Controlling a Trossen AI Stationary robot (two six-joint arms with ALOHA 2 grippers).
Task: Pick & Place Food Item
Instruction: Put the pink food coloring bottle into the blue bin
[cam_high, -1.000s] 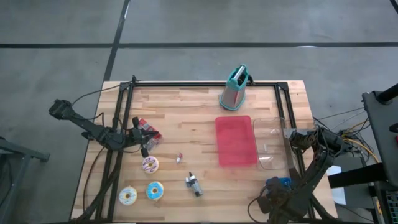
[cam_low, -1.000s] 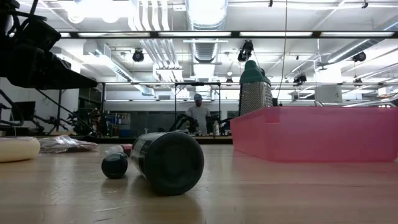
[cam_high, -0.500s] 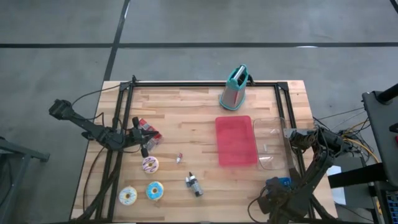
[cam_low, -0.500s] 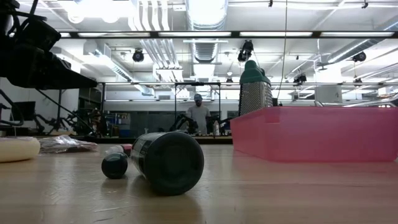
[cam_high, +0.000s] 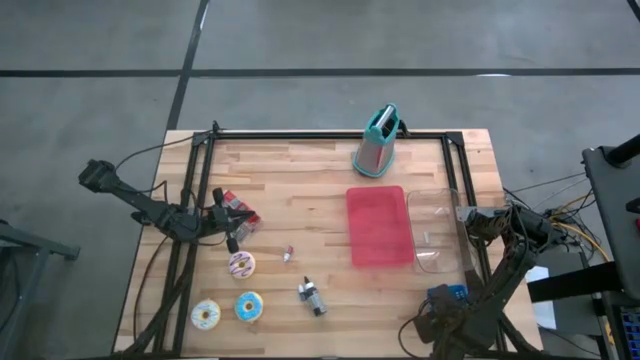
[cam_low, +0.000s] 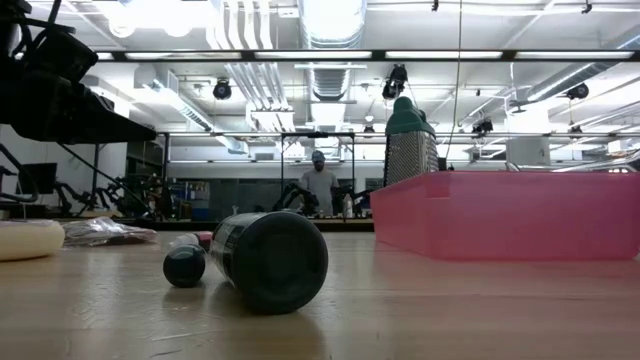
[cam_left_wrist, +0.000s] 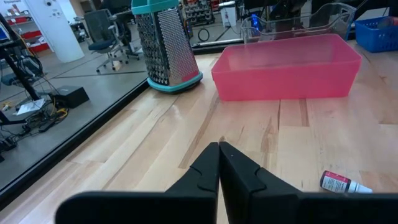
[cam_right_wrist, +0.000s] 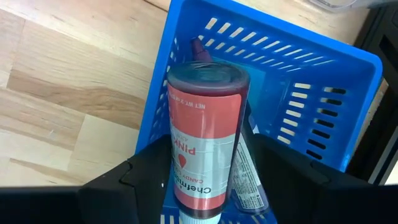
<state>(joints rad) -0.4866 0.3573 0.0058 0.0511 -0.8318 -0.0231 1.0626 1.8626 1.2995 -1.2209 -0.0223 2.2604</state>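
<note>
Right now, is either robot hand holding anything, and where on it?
Left gripper: nothing. Pink bottle sits mid-body within the right gripper, over the blue basket; grip unclear.

Both arms are built of dark, near-black jointed links: the left arm (cam_high: 150, 205) is slim with a boxy block at its outer end, and the right arm (cam_high: 500, 250) is bulkier, with loose black and yellow cables trailing beside it. The left gripper (cam_left_wrist: 219, 163) has two matte black fingers (cam_left_wrist: 245, 177) with angular, stepped faces that taper to narrow tips. The right gripper (cam_right_wrist: 208, 168) shows broad, flat black fingers (cam_right_wrist: 280, 171) with chamfered edges.
</note>
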